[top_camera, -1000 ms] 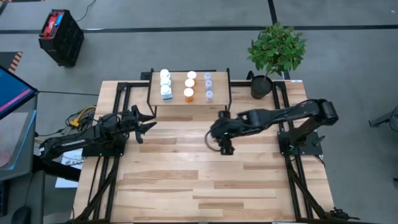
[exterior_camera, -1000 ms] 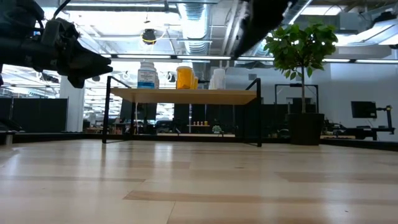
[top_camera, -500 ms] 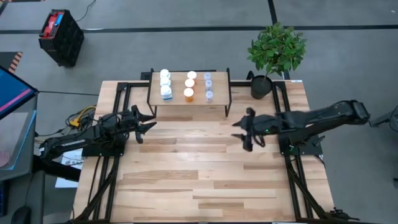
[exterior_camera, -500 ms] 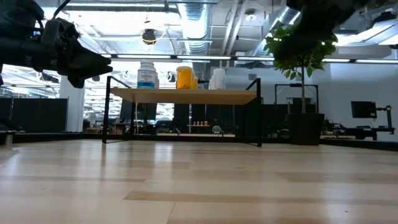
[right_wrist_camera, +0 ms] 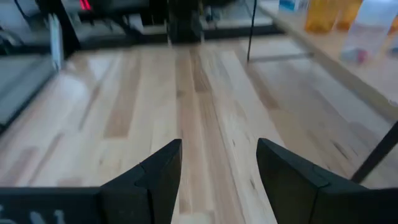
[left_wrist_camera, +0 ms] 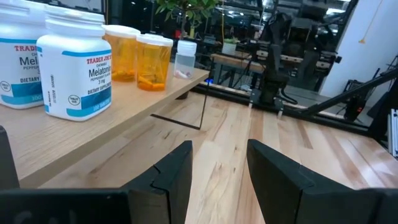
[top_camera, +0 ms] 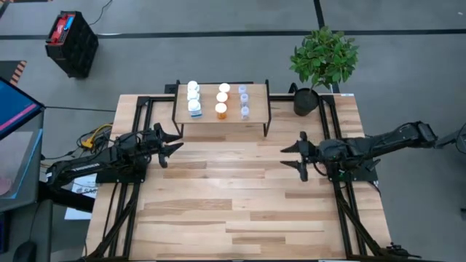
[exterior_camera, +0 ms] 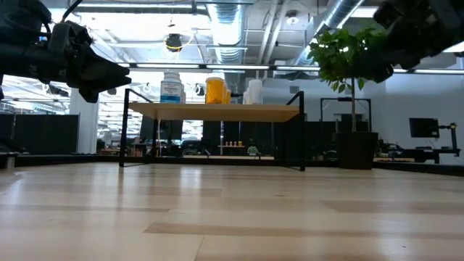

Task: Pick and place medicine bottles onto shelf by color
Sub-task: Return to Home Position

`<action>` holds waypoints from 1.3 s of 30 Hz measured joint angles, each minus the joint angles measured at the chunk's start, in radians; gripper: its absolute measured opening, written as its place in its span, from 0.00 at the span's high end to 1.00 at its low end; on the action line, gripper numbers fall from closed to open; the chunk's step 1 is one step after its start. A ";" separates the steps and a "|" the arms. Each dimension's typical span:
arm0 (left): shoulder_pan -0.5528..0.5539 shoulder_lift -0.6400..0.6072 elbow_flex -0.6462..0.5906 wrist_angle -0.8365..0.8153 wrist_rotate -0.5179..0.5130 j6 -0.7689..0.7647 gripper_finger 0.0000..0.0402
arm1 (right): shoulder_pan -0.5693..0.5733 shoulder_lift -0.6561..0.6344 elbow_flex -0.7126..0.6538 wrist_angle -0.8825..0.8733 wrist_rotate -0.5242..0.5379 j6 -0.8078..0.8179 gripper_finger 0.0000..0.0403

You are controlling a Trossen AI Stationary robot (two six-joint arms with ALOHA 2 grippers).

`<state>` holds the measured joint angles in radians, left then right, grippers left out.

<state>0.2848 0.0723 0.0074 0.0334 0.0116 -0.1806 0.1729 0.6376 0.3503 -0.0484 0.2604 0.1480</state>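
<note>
The shelf (top_camera: 222, 120) stands at the table's far middle on thin black legs. On its top board stand white bottles (top_camera: 194, 98) at the left, orange bottles (top_camera: 222, 102) in the middle and clear bottles (top_camera: 244, 102) at the right; they also show in the left wrist view (left_wrist_camera: 74, 68). My left gripper (top_camera: 175, 143) is open and empty, left of the shelf's near left corner. My right gripper (top_camera: 298, 156) is open and empty, over the table's right part, near of and right of the shelf.
A potted plant (top_camera: 320, 62) stands at the table's far right corner. Black frame rails (top_camera: 342, 204) run along both table sides. The bare slatted tabletop (top_camera: 226, 204) lies between the arms and toward the near edge.
My right gripper has drawn back from the table's middle, near of the shelf, toward the table's right edge, its arm swinging out and stretching level. My left arm has kept still. The bottles on the shelf have not moved.
</note>
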 joint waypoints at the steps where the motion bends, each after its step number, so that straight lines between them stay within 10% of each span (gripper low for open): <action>1: 0.000 0.000 0.000 0.000 0.000 0.000 0.65 | 0.005 -0.025 -0.029 0.030 -0.001 0.001 0.43; 23: 0.000 0.000 0.000 0.000 0.000 0.000 0.65 | 0.012 -0.501 -0.340 0.140 -0.140 -0.155 0.43; 39: 0.000 0.000 0.000 0.000 0.000 0.000 0.65 | -0.012 -0.531 -0.343 0.083 -0.161 -0.145 0.43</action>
<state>0.2848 0.0723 0.0074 0.0334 0.0113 -0.1802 0.1608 0.1071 0.0074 0.0347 0.0998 0.0034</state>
